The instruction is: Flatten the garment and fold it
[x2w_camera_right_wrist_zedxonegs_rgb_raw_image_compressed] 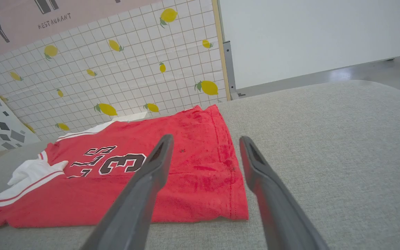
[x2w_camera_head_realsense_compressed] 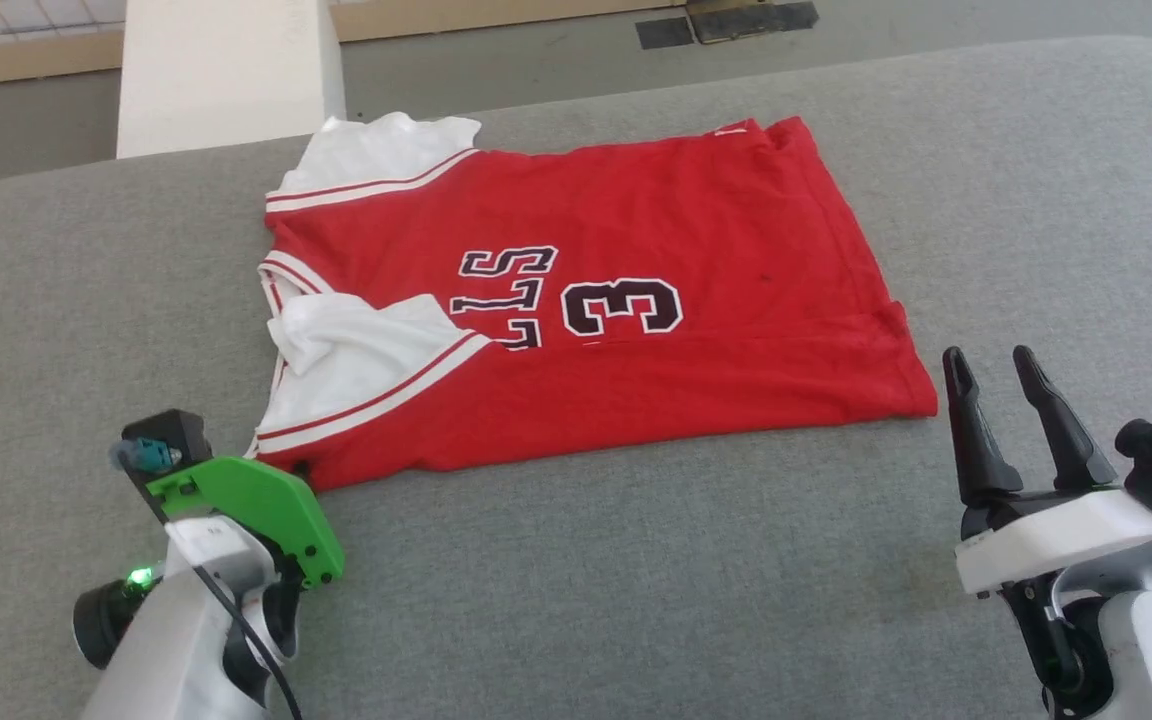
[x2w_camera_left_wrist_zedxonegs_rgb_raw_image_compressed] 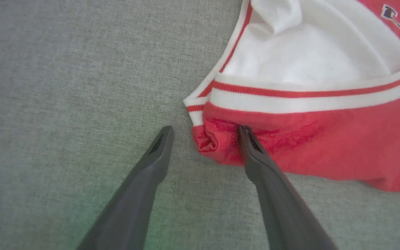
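Garment (x2w_camera_head_realsense_compressed: 716, 250) lying spread on grey surface (x2w_camera_head_realsense_compressed: 636, 580), white inside showing at left. Left tool (x2w_camera_left_wrist_zedxonegs_rgb_raw_image_compressed: 203, 130) gaping at near-left corner, one finger touching fabric. Right tool (x2w_camera_head_realsense_compressed: 989, 355) hanging open just right of hem. White pillar (x2w_camera_head_realsense_compressed: 226, 70) standing far left.

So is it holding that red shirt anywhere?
Nothing is held. The left gripper straddles the corner of the red fabric jersey, open; the right gripper is open, clear of it.

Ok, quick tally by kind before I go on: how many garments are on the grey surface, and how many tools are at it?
Garment: 1 (red jersey, white inside showing at the armholes)
Tools: 2 (left tool open at the jersey's near corner, right tool open beside the hem)
Total: 3
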`<state>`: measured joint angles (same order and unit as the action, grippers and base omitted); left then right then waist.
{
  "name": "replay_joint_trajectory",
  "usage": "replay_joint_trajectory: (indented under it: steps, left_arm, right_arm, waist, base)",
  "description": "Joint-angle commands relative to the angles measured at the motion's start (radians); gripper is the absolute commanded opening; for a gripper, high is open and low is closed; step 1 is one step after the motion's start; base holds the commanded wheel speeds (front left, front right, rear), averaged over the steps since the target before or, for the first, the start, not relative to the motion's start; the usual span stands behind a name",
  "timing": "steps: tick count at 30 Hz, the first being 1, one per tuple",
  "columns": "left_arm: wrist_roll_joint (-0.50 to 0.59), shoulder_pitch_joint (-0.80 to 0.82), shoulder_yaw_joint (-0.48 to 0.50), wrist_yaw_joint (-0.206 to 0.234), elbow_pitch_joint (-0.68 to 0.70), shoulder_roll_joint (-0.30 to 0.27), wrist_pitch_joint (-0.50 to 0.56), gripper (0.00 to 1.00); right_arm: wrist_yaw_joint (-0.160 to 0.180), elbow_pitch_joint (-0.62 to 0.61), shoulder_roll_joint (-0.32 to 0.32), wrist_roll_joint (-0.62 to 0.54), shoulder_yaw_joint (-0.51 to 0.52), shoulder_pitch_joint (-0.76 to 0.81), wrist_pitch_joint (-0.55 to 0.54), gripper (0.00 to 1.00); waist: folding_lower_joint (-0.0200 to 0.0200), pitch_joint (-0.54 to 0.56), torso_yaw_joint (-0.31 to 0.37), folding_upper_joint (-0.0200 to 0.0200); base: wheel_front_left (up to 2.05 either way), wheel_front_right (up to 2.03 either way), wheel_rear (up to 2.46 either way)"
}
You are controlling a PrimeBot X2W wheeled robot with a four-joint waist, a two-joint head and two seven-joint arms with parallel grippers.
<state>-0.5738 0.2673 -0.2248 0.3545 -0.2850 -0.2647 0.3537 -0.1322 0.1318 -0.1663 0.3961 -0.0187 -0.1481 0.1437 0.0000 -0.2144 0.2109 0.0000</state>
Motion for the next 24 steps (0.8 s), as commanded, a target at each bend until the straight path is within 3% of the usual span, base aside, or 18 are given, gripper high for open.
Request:
replay_joint_trajectory:
  steps: [1, 2, 10, 17, 24]
  left_arm:
    - [-0.014, -0.009, -0.019, -0.005, -0.009, 0.006, 0.028, 0.22]
    - [-0.014, -0.009, -0.021, -0.009, -0.002, 0.003, 0.032, 0.0]
    - [-0.008, -0.016, -0.03, -0.011, 0.048, 0.002, 0.011, 0.0]
    - [-0.002, 0.004, -0.043, -0.023, 0.06, 0.002, -0.004, 0.0]
    - [-0.001, 0.018, -0.056, -0.037, 0.057, 0.01, -0.022, 0.0]
  right_arm:
    - [0.002, -0.006, 0.006, -0.008, 0.001, 0.001, -0.002, 1.0]
    - [0.002, -0.006, 0.007, -0.01, 0.002, 0.001, -0.003, 1.0]
    - [0.002, 0.076, 0.041, -0.039, 0.076, -0.055, -0.104, 1.0]
    - [0.002, 0.277, 0.087, -0.052, 0.184, -0.209, -0.444, 1.0]
    - [0.002, 0.374, 0.103, -0.183, 0.268, -0.313, -0.736, 1.0]
  waist:
    - [0.0, -0.005, 0.008, 0.0]
    - [0.0, -0.006, 0.009, 0.0]
    - [0.0, -0.022, -0.006, 0.0]
    - [0.0, -0.044, -0.037, 0.0]
    - [0.0, -0.061, -0.065, 0.0]
  base:
    - [0.0, 0.0, 0.0]
    - [0.0, 0.0, 0.0]
    - [0.0, 0.0, 0.0]
    - [0.0, 0.0, 0.0]
    - [0.0, 0.0, 0.0]
